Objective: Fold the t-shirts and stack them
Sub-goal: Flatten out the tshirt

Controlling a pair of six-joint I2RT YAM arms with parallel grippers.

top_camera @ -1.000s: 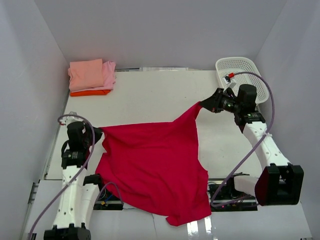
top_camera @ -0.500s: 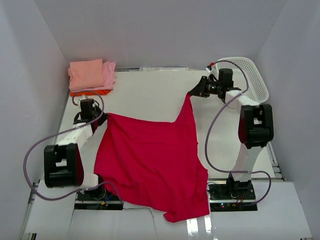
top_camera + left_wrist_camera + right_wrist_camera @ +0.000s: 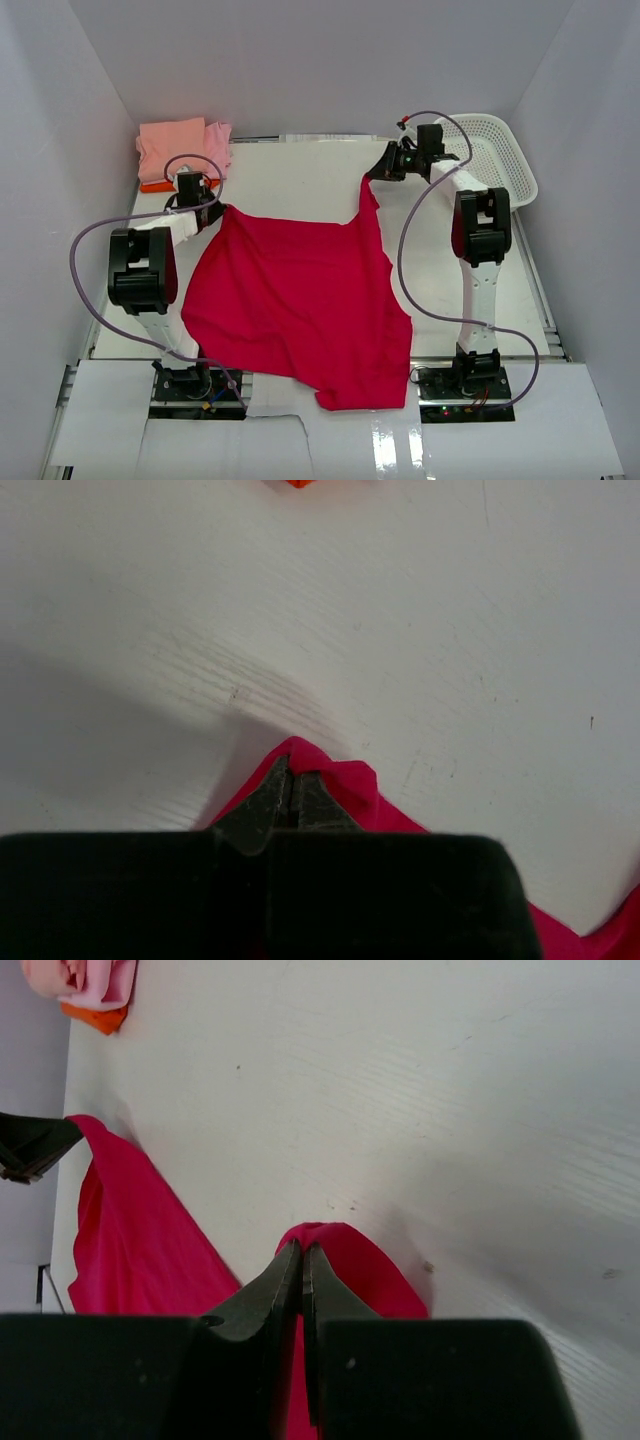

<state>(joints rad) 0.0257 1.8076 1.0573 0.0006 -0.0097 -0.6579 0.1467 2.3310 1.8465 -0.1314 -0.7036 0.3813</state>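
Observation:
The crimson-red t-shirt (image 3: 300, 300) lies spread over the middle of the table, its near edge hanging off the front. My left gripper (image 3: 216, 212) is shut on its far left corner (image 3: 340, 780). My right gripper (image 3: 375, 174) is shut on its far right corner (image 3: 350, 1250), holding a strip of cloth taut above the table. The folded salmon-pink shirt (image 3: 172, 146) lies on the light pink one (image 3: 218, 145) and the orange one (image 3: 155, 186) at the far left corner; they also show in the right wrist view (image 3: 85, 980).
The white lattice basket (image 3: 495, 155) stands at the far right, just behind my right arm. Grey walls close in the table on three sides. Bare white tabletop (image 3: 290, 175) lies between the stack and the basket.
Both arms have stretched toward the far side, dragging the red shirt's two held corners away from the near edge. The shirt has slid up the table with them.

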